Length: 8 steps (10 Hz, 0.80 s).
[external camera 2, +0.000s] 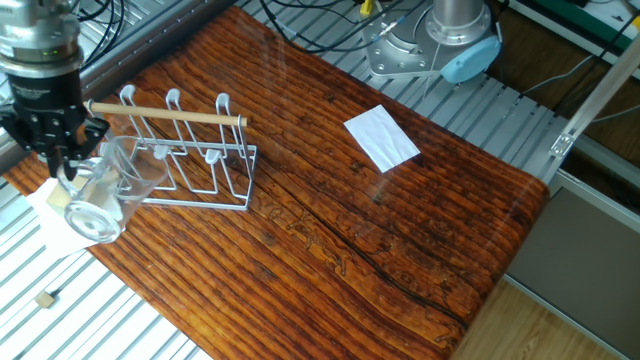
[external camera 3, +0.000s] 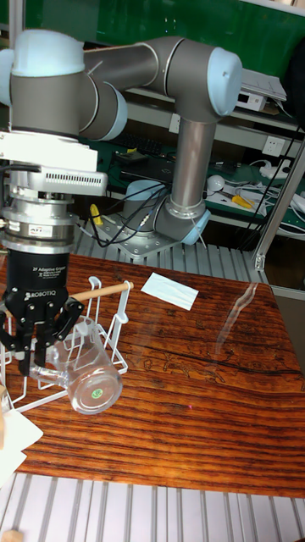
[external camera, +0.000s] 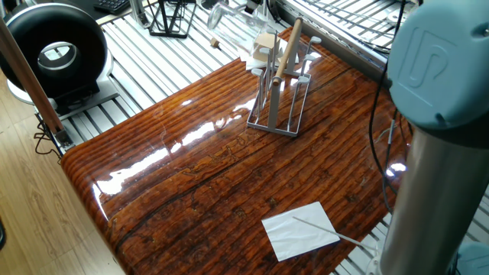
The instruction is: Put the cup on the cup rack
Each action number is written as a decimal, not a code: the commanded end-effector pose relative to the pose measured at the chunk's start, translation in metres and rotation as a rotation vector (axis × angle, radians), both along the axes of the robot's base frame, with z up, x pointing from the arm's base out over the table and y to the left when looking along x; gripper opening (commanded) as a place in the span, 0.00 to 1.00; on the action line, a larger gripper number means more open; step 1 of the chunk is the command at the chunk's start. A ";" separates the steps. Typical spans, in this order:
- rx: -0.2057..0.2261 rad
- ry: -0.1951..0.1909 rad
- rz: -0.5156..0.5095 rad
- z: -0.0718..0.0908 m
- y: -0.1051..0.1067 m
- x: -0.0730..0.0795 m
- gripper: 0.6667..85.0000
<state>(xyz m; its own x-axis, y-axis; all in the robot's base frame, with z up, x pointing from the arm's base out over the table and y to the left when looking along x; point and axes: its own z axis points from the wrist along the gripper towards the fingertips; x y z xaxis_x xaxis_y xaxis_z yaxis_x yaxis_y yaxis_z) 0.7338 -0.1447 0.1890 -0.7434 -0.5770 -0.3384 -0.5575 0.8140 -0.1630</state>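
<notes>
Tool (external camera 3: pixel 32 351) of mine grips the clear glass cup (external camera 3: pixel 85 374) by its handle, cup tipped sideways in the air, base toward the near edge. It hangs just left of the grey wire cup rack (external camera 2: pixel 190 160) on the glossy wooden worktop (external camera 2: pixel 330 200).

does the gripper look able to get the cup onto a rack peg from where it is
Probably yes: the gripper holds the cup tilted just beside the cup rack, whose pegs look bare, and nothing stands between them.
</notes>
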 end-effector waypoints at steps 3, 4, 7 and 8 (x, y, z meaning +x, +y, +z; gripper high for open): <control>-0.018 -0.054 0.103 0.008 -0.014 0.013 0.00; -0.006 -0.063 0.109 0.009 -0.013 0.014 0.00; 0.050 -0.108 0.120 0.021 -0.003 0.016 0.00; 0.065 -0.128 0.132 0.024 -0.002 0.016 0.00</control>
